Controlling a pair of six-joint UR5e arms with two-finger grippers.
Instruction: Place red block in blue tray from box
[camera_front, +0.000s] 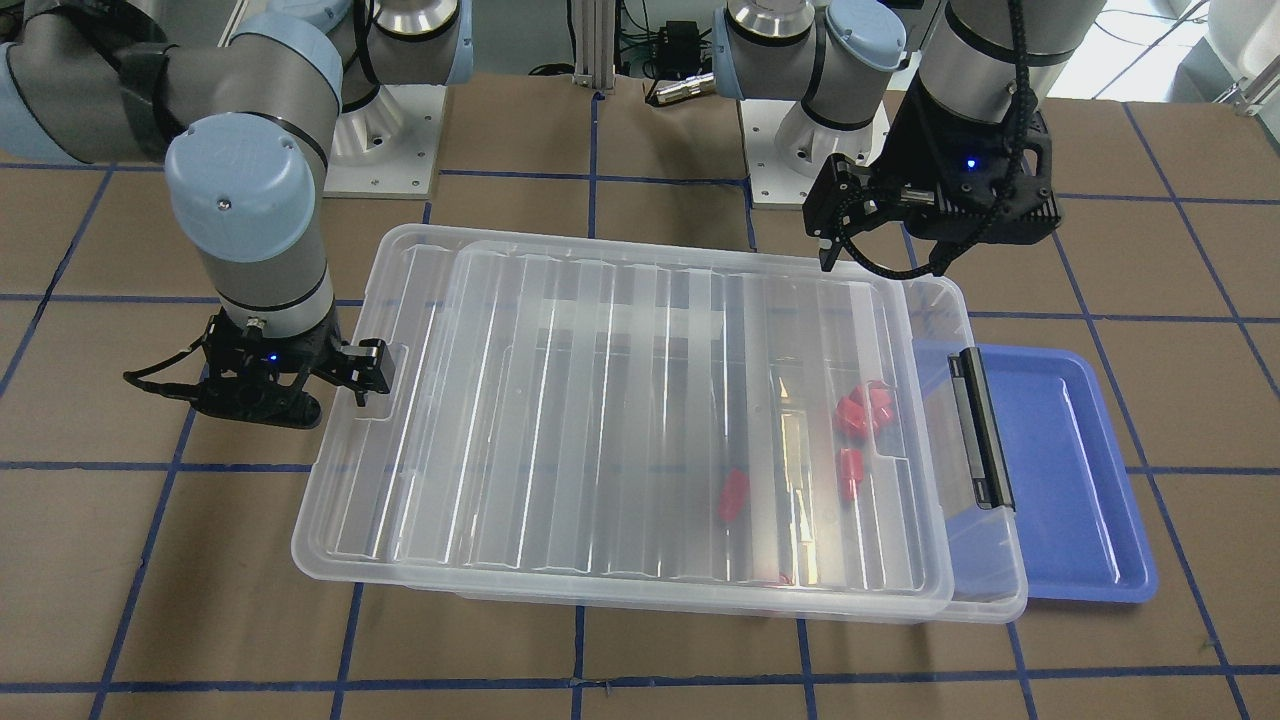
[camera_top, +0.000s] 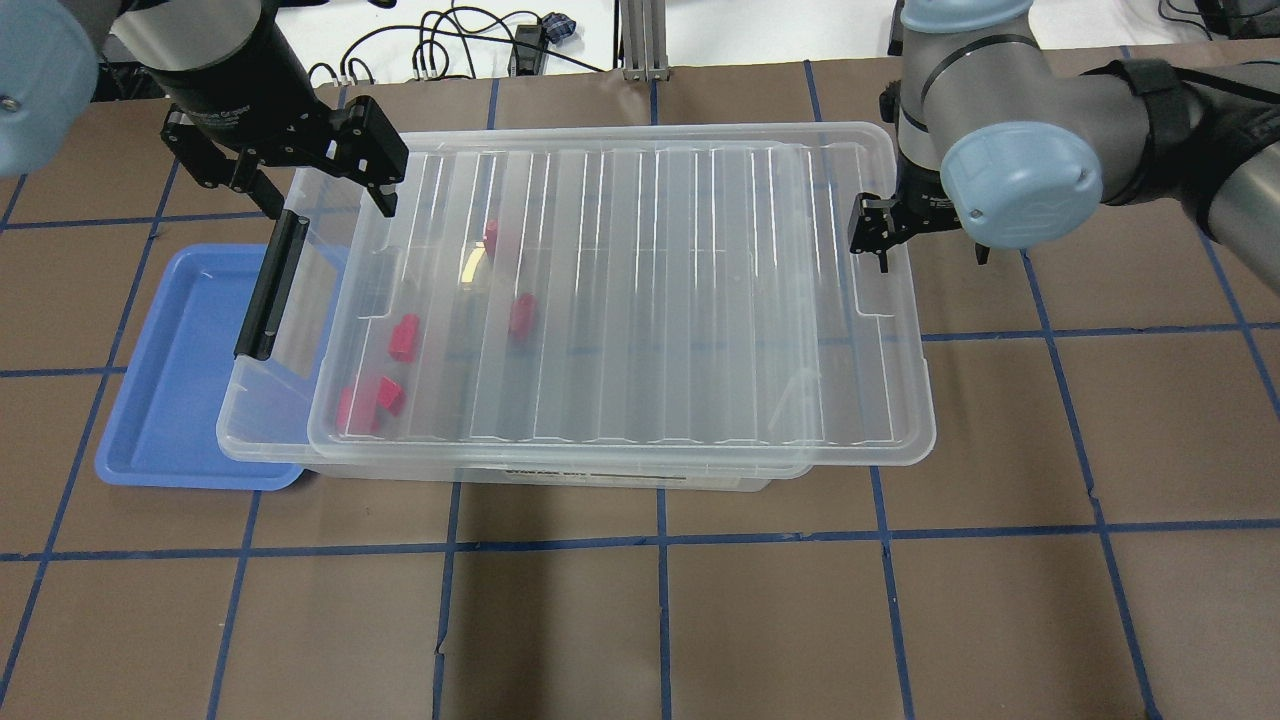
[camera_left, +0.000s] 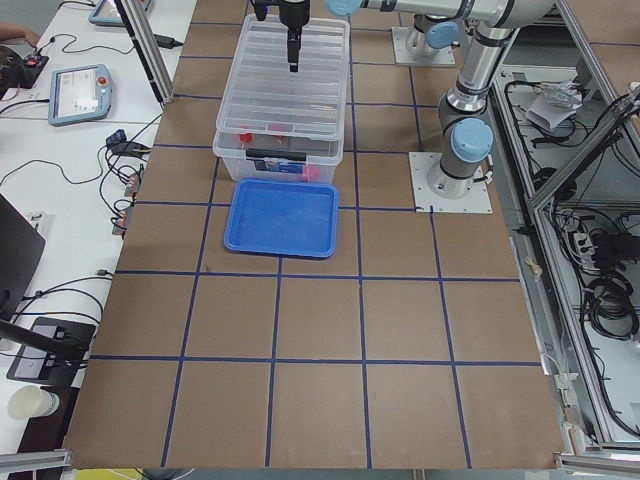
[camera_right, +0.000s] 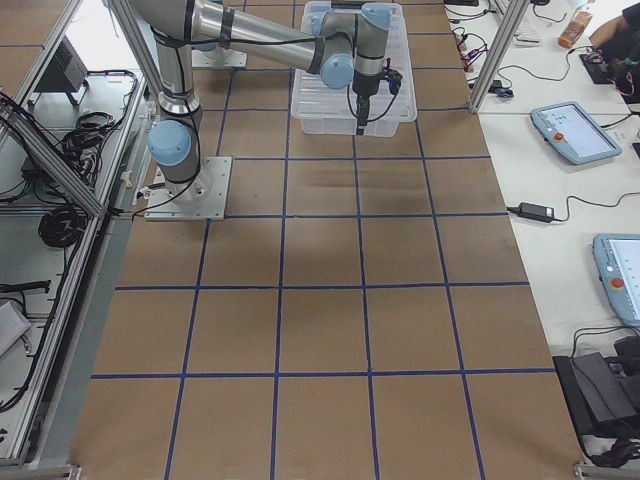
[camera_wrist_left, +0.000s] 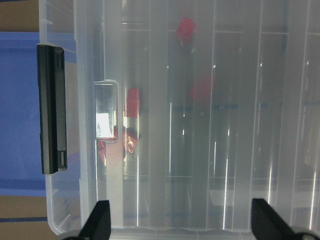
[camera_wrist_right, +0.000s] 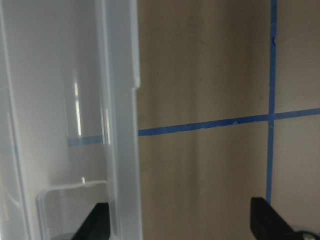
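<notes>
Lid (camera_top: 650, 290) rests on the box (camera_top: 262, 425), shifted away from the black latch (camera_top: 268, 285). Several red pieces lie inside at the latch end, under the lid. One red block (camera_top: 403, 336) lies with its long axis roughly parallel to the latch. The left end effector (camera_wrist_left: 180, 222), spread wide and empty, hovers over the box's latch-end corner, much the nearer. The right end effector (camera_wrist_right: 182, 222), also spread and empty, sits at the lid's opposite rim. The blue tray (camera_top: 170, 330) lies on the desk (camera_top: 700, 600) just beside the latch end.
</notes>
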